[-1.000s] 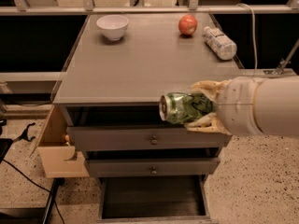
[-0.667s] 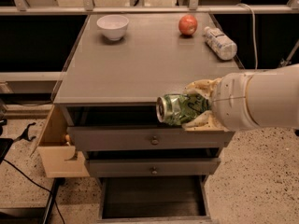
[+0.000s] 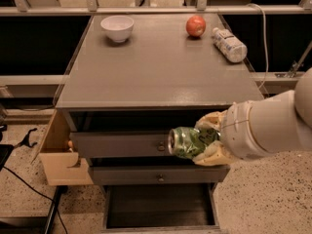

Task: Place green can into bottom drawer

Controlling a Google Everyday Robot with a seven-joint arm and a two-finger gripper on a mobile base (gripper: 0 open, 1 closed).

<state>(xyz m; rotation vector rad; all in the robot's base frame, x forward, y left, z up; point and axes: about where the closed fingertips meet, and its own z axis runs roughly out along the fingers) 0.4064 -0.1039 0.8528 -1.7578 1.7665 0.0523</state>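
My gripper (image 3: pixel 207 141) reaches in from the right and is shut on the green can (image 3: pixel 189 141). The can lies on its side with a silver end facing left. It hangs in front of the upper grey drawer, below the cabinet top's front edge. The bottom drawer (image 3: pixel 161 209) stands pulled open underneath, a wide grey box with a dark inside. The can is above it and a little to the right of its middle.
On the cabinet top (image 3: pixel 156 67) stand a white bowl (image 3: pixel 117 28), a red apple (image 3: pixel 195 26) and a clear plastic bottle (image 3: pixel 229 44). Two grey drawers with small knobs (image 3: pixel 161 146) sit above the bottom one. A cardboard box (image 3: pixel 61 152) stands at the left.
My gripper has moved the green can downward, from level with the cabinet top's front edge to in front of the upper drawer.
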